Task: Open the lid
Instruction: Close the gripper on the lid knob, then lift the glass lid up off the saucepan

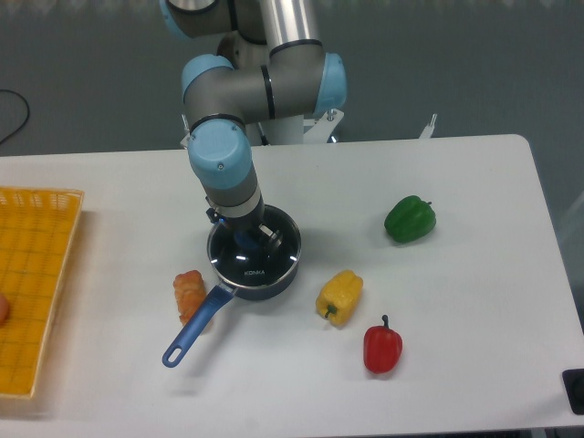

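The lid [263, 265] is a round glass disc with white "KONKA" lettering. It lies flat on the dark blue saucepan [274, 283], whose long handle [192, 332] points to the front left. My gripper [253, 239] comes straight down onto the lid's centre. Its fingers stand well apart around the blue knob, which they and the wrist mostly hide. The lid's rim sits level on the pan.
An orange food piece [189, 293] lies against the pan handle. A yellow pepper [339, 297], a red pepper [382, 348] and a green pepper [410, 219] sit to the right. A yellow basket [32, 274] lies at the left edge of the table.
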`<action>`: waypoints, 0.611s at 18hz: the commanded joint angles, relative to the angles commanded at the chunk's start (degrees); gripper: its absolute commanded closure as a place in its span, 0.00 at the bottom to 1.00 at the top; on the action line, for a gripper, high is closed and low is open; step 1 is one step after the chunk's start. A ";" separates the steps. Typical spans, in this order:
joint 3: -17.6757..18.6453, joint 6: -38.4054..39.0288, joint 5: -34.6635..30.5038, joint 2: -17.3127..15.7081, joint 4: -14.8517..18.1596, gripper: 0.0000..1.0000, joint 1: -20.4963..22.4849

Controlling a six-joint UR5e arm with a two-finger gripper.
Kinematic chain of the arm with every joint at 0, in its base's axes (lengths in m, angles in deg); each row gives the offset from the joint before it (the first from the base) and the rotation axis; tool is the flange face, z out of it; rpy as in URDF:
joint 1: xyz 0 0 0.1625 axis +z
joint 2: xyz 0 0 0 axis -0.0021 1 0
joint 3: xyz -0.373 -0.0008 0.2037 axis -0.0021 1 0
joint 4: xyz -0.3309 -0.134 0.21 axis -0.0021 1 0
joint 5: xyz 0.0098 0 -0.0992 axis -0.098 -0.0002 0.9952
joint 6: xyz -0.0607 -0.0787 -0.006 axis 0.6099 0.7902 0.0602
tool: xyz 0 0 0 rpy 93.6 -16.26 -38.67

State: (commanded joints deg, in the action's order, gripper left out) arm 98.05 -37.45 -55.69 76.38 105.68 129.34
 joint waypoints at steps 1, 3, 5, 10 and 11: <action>-0.17 0.00 0.09 0.00 0.17 0.43 0.00; -0.61 -0.09 0.00 -0.09 0.44 0.43 0.09; -0.96 -1.31 0.00 -0.17 0.70 0.44 0.18; -2.81 -3.43 0.00 -0.62 3.16 0.44 0.79; -2.90 -3.51 0.00 -0.62 3.16 0.44 0.79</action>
State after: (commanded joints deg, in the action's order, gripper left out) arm 95.15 -40.97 -55.69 75.77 108.84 130.13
